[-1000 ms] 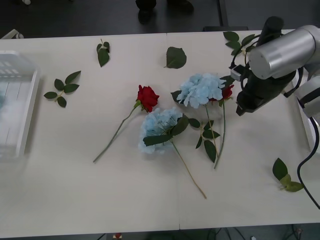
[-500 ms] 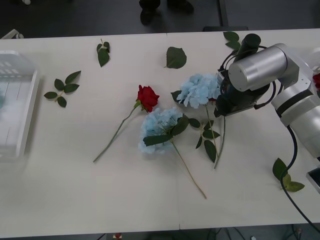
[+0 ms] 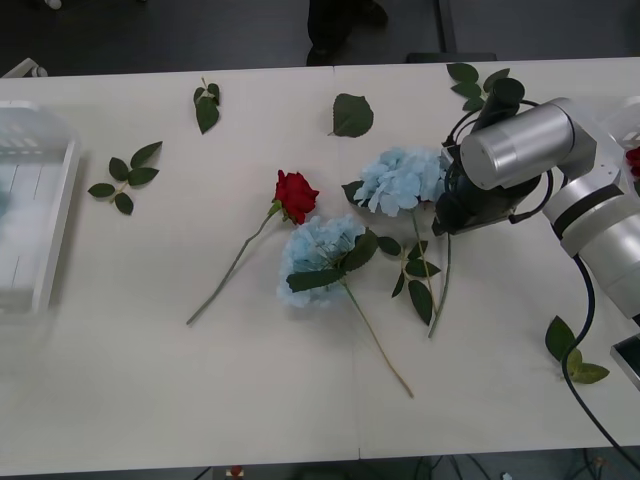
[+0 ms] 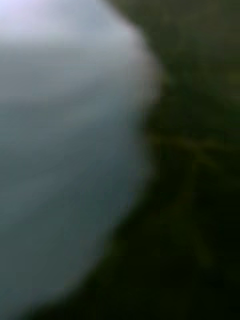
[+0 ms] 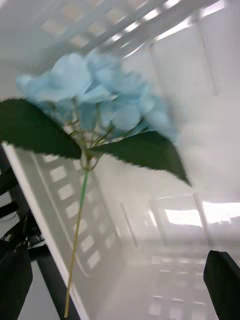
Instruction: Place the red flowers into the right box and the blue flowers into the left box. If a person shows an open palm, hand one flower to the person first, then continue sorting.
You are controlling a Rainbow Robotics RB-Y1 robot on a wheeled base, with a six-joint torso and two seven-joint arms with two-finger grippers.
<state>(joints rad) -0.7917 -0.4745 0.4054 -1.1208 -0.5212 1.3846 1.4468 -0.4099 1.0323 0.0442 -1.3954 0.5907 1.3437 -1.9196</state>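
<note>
Two blue flowers lie mid-table. One hydrangea (image 3: 403, 180) has its head toward the far edge and its stem running back toward the near edge; the other hydrangea (image 3: 320, 256) lies just left of it, head toward the left, stem slanting to the near right. A red rose (image 3: 295, 194) lies beside them, head up toward the far edge, stem slanting to the near left. A second rose stem (image 3: 441, 285) runs alongside the first hydrangea's stem, its head hidden under the right arm.

The right arm reaches in from the table's right edge, its silver wrist bent down over the right side of the first hydrangea; the right gripper (image 3: 447, 215) is low against the flowers there, and its fingers cannot be made out.

The left box (image 3: 55, 235) sits at the left edge. In the left wrist view a third hydrangea (image 5: 100, 97) lies in the box, and the left gripper (image 5: 117, 280) hangs above it with fingers wide apart.
</note>
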